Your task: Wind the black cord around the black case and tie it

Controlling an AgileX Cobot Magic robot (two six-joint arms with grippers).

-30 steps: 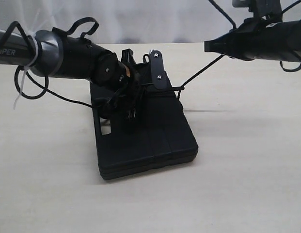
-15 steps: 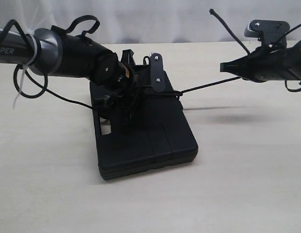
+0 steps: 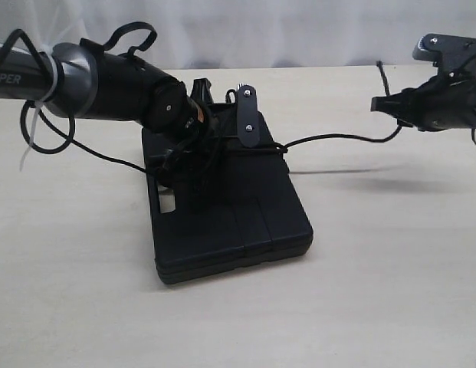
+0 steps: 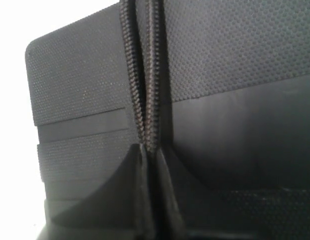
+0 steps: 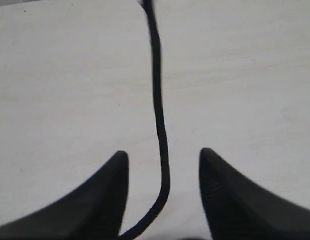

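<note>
Black case [image 3: 245, 222]: flat, rigid, lying at the centre of the tabletop [image 3: 391, 276]; likely steady enough to bear tension. Black cord [image 3: 337, 139]: thin, braided, limp; crosses the case's far end, then sags rightward in a slack arc. Left hand [image 4: 147, 159]: closed on two cord strands against the case's top. Right hand [image 5: 163, 155]: fingers parted, cord running loose between them, ungripped. Suggested hold: the free length near the right hand, pinched firmly, since braid may slip

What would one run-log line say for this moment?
left gripper: shut on two strands of black cord at black case | right gripper: open, cord passing through loose | cord span: sagging
</note>
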